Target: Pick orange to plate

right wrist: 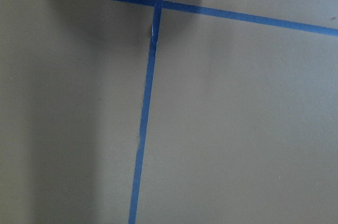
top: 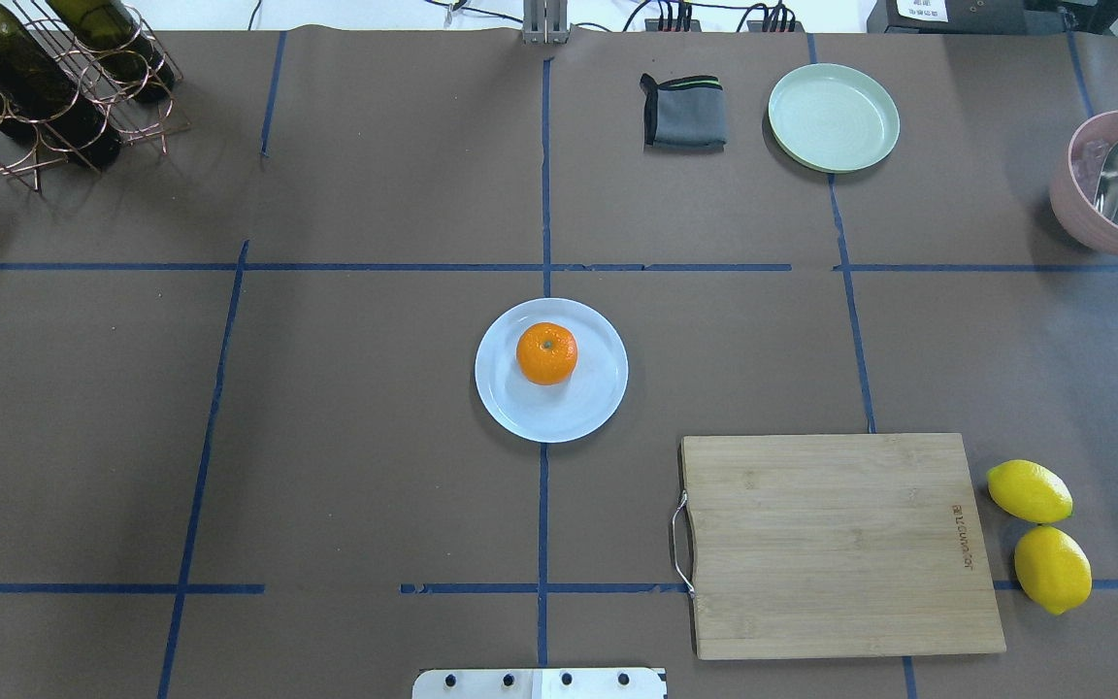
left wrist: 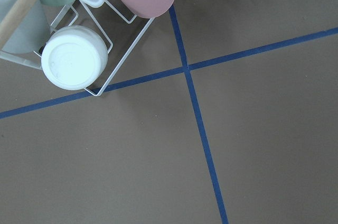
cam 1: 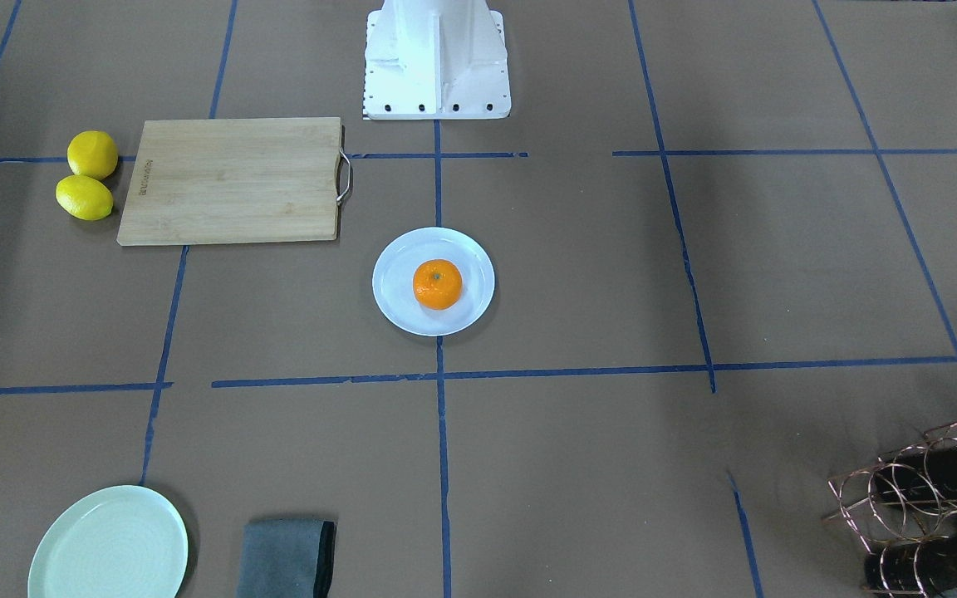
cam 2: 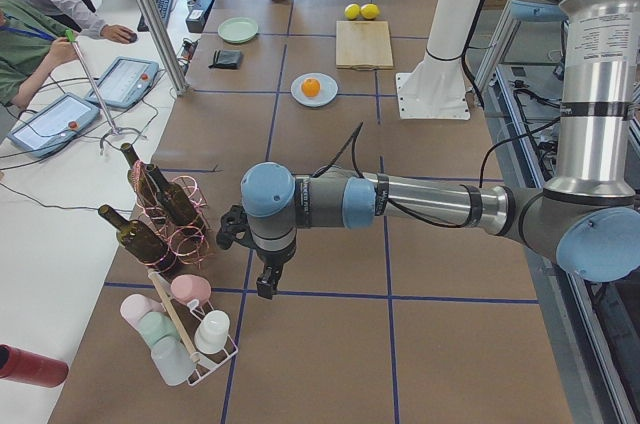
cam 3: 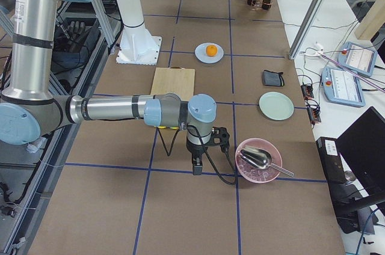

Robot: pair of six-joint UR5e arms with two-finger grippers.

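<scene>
The orange (top: 546, 353) rests stem-up on the white plate (top: 593, 388) at the table's middle; the front view shows the same orange (cam 1: 437, 284) on the plate (cam 1: 391, 286). Neither arm is near it. In the left side view my left gripper (cam 2: 265, 287) hangs over bare table beside the cup rack, far from the orange (cam 2: 311, 88). In the right side view my right gripper (cam 3: 197, 168) hangs next to the pink bowl, far from the plate (cam 3: 200, 55). I cannot tell whether either gripper is open or shut. The wrist views show no fingers.
A wooden cutting board (top: 836, 544) and two lemons (top: 1029, 491) lie near right. A mint-green plate (top: 833, 116), a grey cloth (top: 683, 112) and a pink bowl with a scoop (top: 1102, 194) sit far right. A bottle rack (top: 35, 87) stands far left; a cup rack (left wrist: 74, 60) is under the left wrist.
</scene>
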